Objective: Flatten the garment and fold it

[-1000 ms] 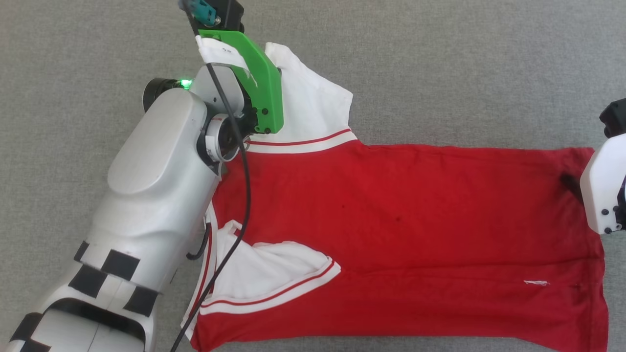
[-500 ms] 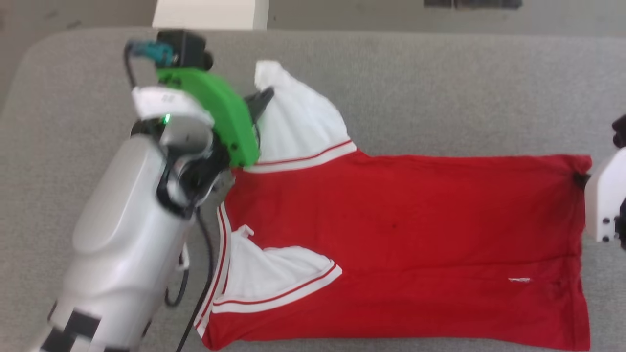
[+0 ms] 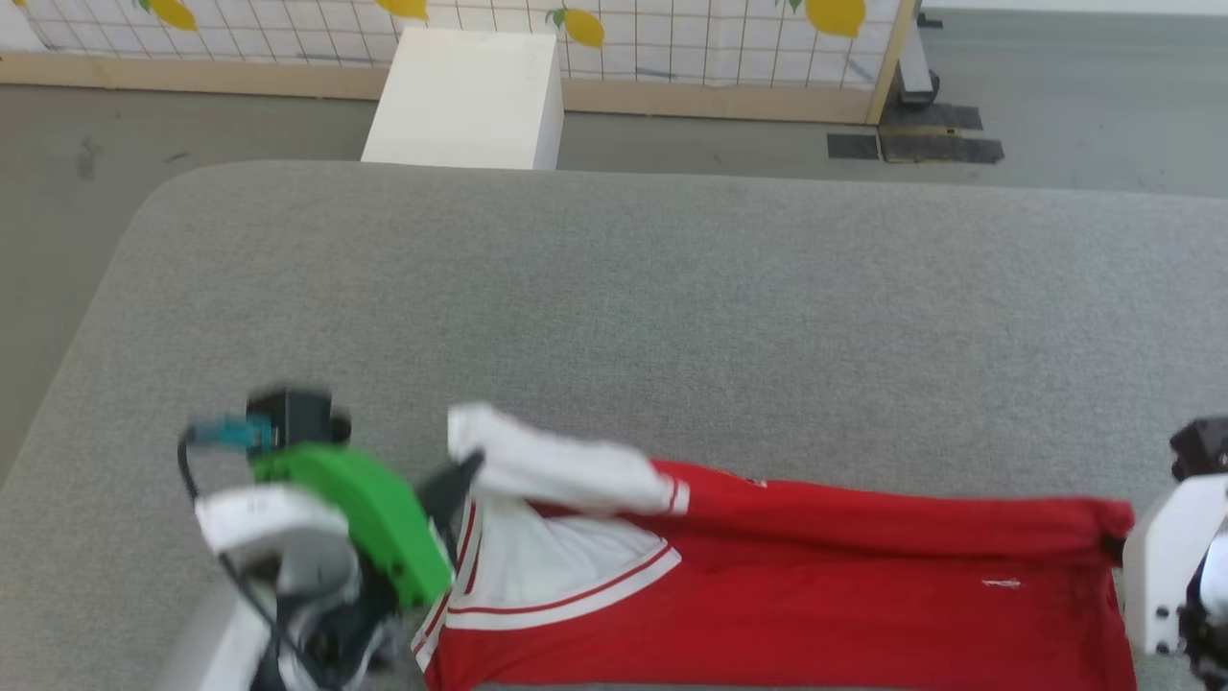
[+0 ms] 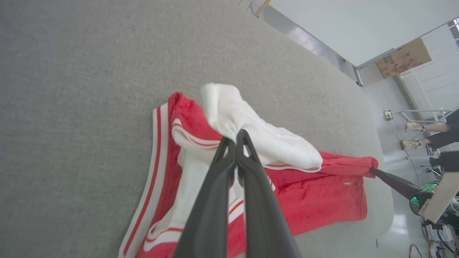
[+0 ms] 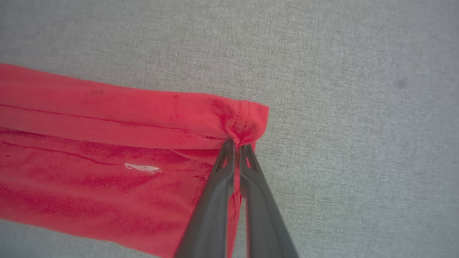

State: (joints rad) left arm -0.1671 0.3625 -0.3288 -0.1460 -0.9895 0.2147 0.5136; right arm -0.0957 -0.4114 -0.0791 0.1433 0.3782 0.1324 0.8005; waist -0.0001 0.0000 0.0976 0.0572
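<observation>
The garment (image 3: 815, 595), red with white sleeves and striped trim, lies along the near edge of the grey table (image 3: 614, 307). Its far long edge is raised off the surface. My left gripper (image 3: 465, 477) is shut on the white far sleeve (image 4: 251, 125), and the left wrist view shows the fingertips (image 4: 231, 143) pinching the cloth. My right gripper (image 5: 235, 143) is shut on the bunched red hem corner (image 5: 247, 118) at the garment's right end. In the head view it shows at the right edge (image 3: 1115, 549). A small white logo (image 5: 141, 167) faces up.
Beyond the padded table a white box (image 3: 465, 96) stands on the floor before a lemon-patterned panel (image 3: 576, 29). In the left wrist view a person's feet (image 4: 412, 127) and a cardboard box (image 4: 403, 57) show far off. Bare grey surface lies behind the garment.
The head camera has tilted up, bringing the floor and wall into view. My right gripper has shut on the hem corner. Both grippers have lifted the garment's far edge, which now looks narrower.
</observation>
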